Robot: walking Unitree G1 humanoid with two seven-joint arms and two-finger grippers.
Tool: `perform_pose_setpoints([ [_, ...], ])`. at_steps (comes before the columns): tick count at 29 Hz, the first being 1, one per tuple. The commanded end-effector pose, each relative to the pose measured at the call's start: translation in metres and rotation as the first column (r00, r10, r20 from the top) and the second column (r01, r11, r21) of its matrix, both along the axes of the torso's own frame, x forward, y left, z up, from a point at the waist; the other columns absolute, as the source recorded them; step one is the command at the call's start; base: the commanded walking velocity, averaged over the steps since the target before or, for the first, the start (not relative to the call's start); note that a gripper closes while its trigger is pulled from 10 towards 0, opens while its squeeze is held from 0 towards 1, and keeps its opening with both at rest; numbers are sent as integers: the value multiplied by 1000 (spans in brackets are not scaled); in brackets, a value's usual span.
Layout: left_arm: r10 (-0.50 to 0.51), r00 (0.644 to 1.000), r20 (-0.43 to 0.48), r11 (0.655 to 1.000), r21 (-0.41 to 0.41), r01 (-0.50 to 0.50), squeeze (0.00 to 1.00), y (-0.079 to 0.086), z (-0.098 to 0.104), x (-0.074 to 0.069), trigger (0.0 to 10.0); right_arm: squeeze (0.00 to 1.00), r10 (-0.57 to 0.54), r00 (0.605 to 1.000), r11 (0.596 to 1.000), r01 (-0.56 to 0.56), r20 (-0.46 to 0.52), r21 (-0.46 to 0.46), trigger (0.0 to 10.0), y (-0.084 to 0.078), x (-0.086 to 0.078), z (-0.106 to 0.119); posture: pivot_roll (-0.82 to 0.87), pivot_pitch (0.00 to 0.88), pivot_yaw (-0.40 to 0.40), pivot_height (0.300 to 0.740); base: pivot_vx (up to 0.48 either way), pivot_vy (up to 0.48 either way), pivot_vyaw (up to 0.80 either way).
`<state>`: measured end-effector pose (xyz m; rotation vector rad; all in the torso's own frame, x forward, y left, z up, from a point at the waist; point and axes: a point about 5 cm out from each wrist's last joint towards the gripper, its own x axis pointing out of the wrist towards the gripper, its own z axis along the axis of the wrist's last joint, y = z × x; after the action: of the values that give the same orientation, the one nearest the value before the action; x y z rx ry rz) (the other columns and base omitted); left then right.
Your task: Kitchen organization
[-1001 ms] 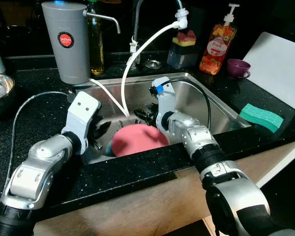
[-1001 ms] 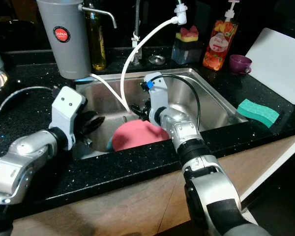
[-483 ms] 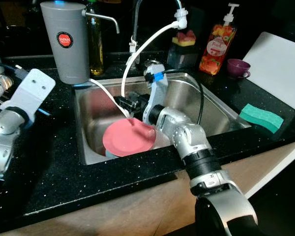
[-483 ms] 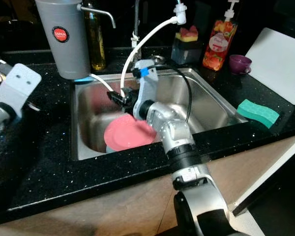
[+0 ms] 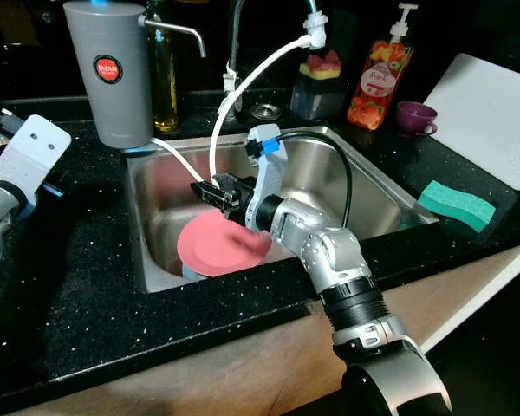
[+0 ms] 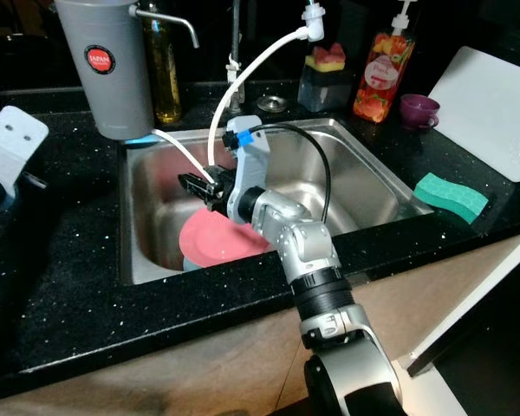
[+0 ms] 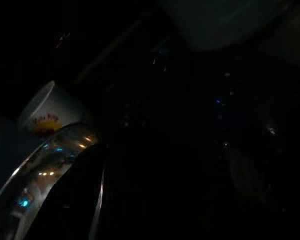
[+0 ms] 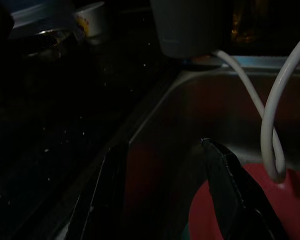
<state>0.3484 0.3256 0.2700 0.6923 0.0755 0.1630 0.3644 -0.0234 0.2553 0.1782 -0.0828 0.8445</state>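
Observation:
A round pink plate [image 5: 218, 251] lies in the steel sink [image 5: 160, 201], with a teal edge showing under its near side. My right gripper [image 5: 210, 191] hangs just above the plate's far rim, pointing toward the sink's left wall. In the right wrist view its fingers [image 8: 107, 200] stand open with nothing between them, and the plate [image 8: 225, 215] lies beyond them. My left arm [image 5: 28, 156] is raised over the black counter at the far left. The dark left wrist view makes out a white printed cup [image 7: 46, 107] and a steel bowl rim [image 7: 37, 167].
A grey water filter [image 5: 108, 74] stands at the sink's back left, and its white hoses [image 5: 243, 95] loop over the basin to the tap. A soap bottle [image 5: 373, 74], purple cup [image 5: 414, 117], white cutting board [image 5: 494, 117] and green sponge [image 5: 459, 201] sit to the right.
My left arm has drawn out of the sink to the counter on the left. My right gripper has swung left across the basin, above the plate.

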Motion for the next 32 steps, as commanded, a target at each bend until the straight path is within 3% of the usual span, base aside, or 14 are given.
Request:
perform_pose_setpoints([
  [1, 73, 997, -28, 996, -53, -75, 0, 17, 1, -3, 10000, 0, -1, 1000, 1000, 1, -5, -20, 10000, -2, -2, -1, 13, 62, -46, 740, 0, 0, 0],
  [9, 152, 983, -99, 966, -193, -169, 0, 32, -6, -6, 10000, 0, 4, 1000, 999, -5, -6, -36, 10000, -1, -2, -1, 12, 63, -53, 740, 0, 0, 0],
  [12, 174, 978, -113, 958, -211, -195, 0, 36, -5, -7, 10000, 0, 2, 1000, 999, -2, -4, -41, 10000, -2, -1, 1, 11, 63, -55, 740, 0, 0, 0],
  [17, 259, 966, 14, 948, -196, -251, 0, 42, 21, -9, 10000, 0, -12, 1000, 999, 12, 2, -43, 10000, -7, 3, 4, 9, 62, -57, 740, 0, 0, 0],
  [25, 283, 954, 99, 947, -189, -261, 0, 41, 40, -12, 10000, 0, -11, 1000, 999, 11, 6, -47, 10000, -8, 3, 5, 8, 62, -57, 740, 0, 0, 0],
  [27, 282, 956, 78, 943, -203, -262, 0, 41, 38, -13, 10000, 0, -11, 1000, 999, 11, 6, -47, 10000, -8, 3, 5, 10, 62, -56, 740, 0, 0, 0],
  [29, 267, 963, -26, 934, -241, -266, 0, 39, 23, -15, 10000, 0, -9, 1000, 999, 10, 7, -49, 10000, -8, 3, 5, 10, 62, -56, 740, 0, 0, 0],
  [32, 271, 959, -83, 926, -248, -284, 0, 40, 12, -16, 10000, 0, -7, 1000, 999, 7, 8, -51, 10000, -8, 3, 6, 11, 59, -58, 740, 0, 0, 0],
])
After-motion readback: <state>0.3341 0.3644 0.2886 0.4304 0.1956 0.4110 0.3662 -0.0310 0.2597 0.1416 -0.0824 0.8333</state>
